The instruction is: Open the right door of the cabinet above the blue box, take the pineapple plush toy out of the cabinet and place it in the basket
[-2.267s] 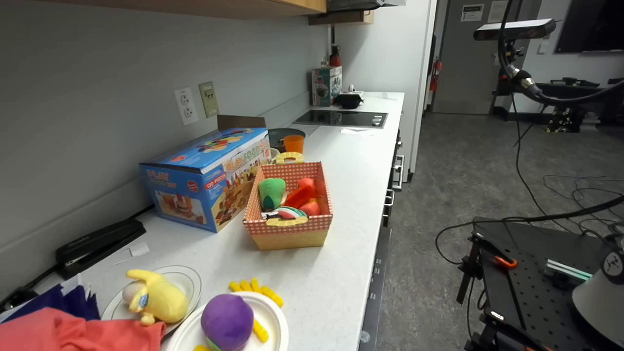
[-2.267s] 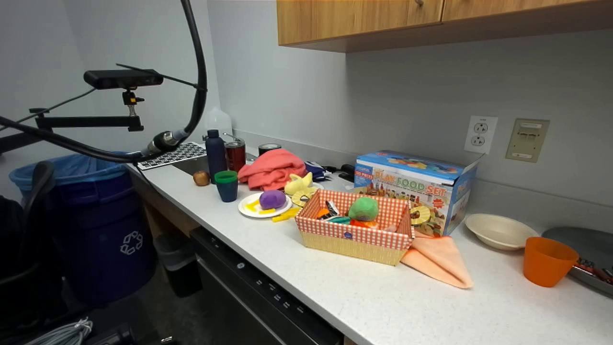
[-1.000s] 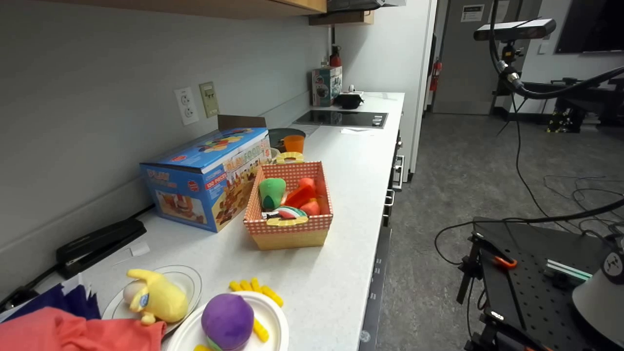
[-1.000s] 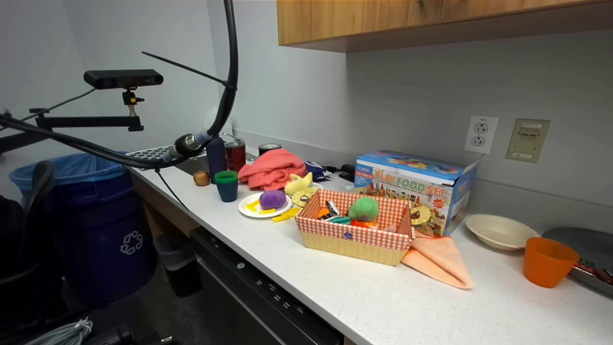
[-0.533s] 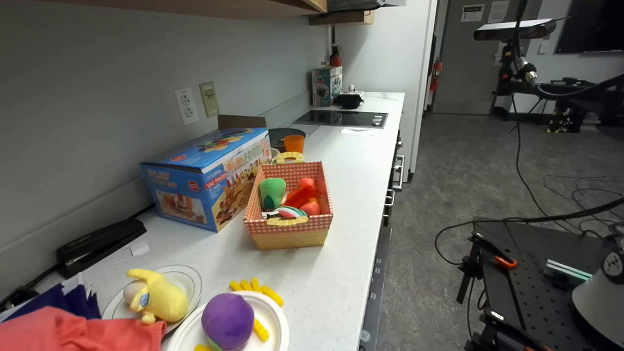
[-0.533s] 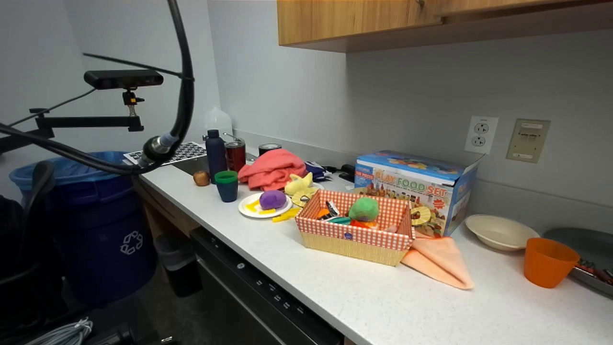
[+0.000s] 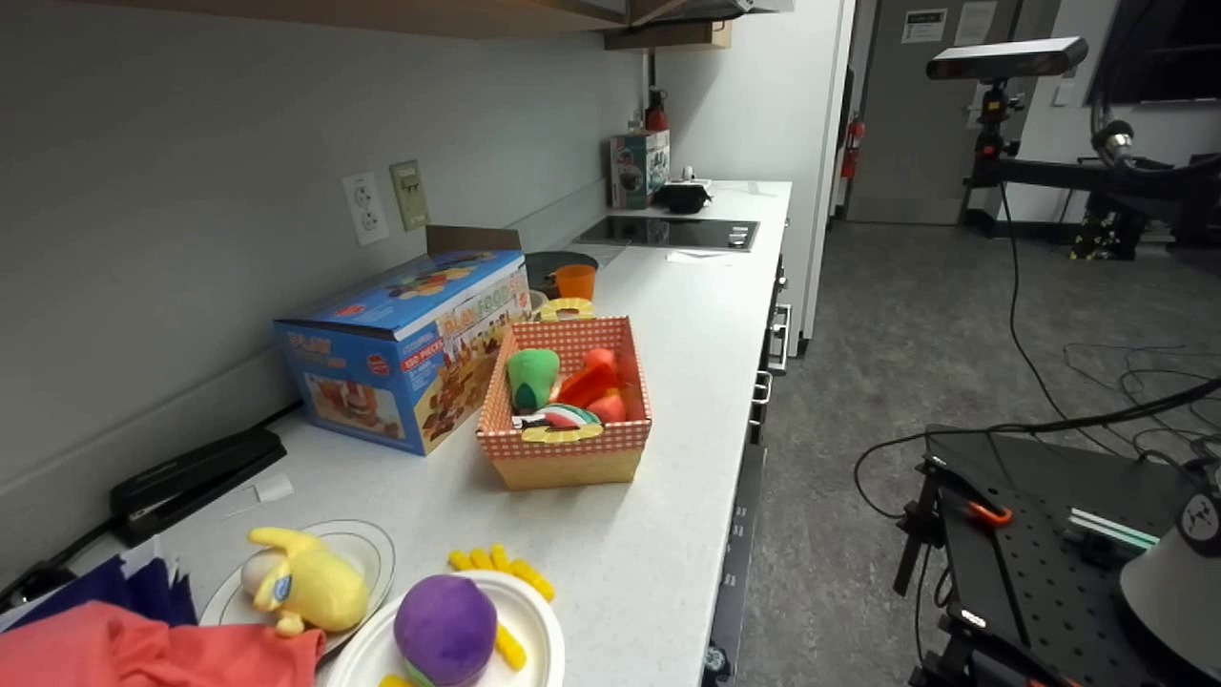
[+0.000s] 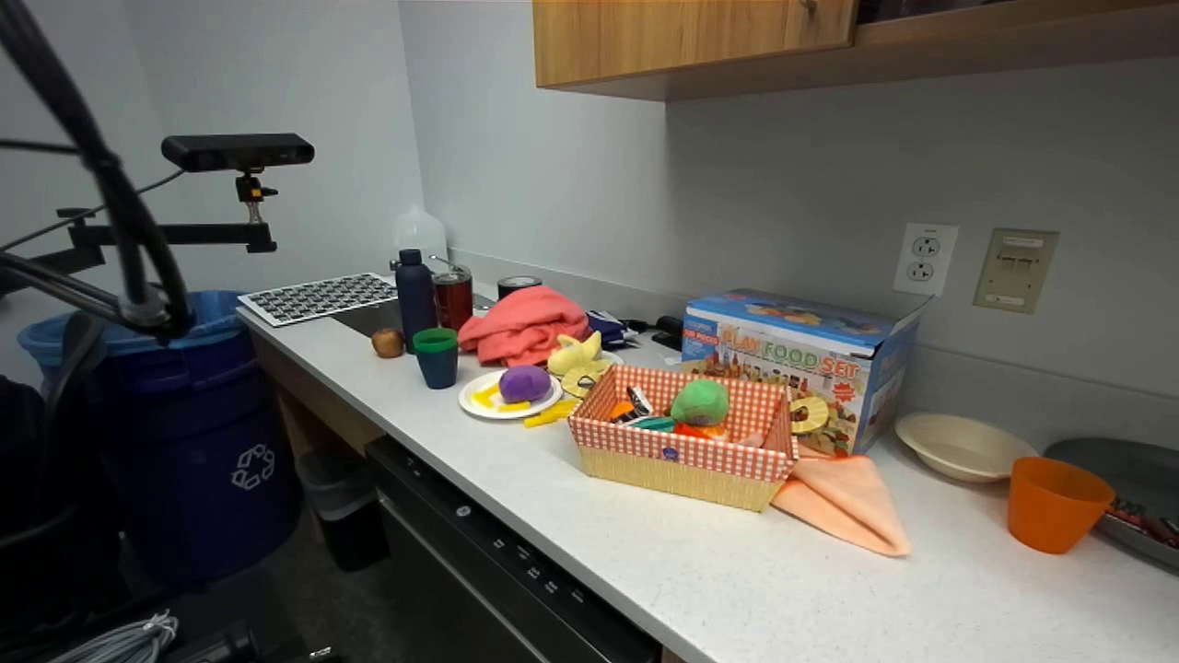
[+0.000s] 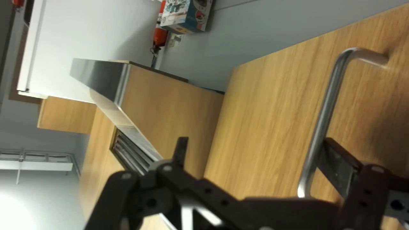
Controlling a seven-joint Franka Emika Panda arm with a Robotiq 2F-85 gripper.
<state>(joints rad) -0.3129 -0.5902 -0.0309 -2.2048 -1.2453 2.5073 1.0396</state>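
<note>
In the wrist view, my gripper [image 9: 254, 143] stands open with its jaws wide apart. One of its fingers [image 9: 338, 163] reaches behind the metal handle [image 9: 322, 119] of the right door [image 9: 265, 127]; the opposite finger is off to the side, touching nothing. The cabinet [image 8: 691, 41] shows its lower part in an exterior view, its right door swung out and a dark strip of interior exposed. Below it sit the blue box [image 8: 792, 354] and the basket [image 8: 672, 470], which holds a green plush and red pieces. The pineapple plush toy is out of view.
A range hood [image 9: 99, 76] and a wooden cabinet side [image 9: 172, 118] lie beside the door in the wrist view. On the counter are a purple plush [image 7: 445, 630], a yellow plush [image 7: 315, 582], an orange cup [image 8: 1055, 502] and a bowl [image 8: 963, 447]. Arm cables [image 8: 101, 184] hang at the side.
The right door was shut a second ago, slightly ajar half a second ago, and now stands well open. The arm's cable loop has swung away from the counter. Counter objects have not moved.
</note>
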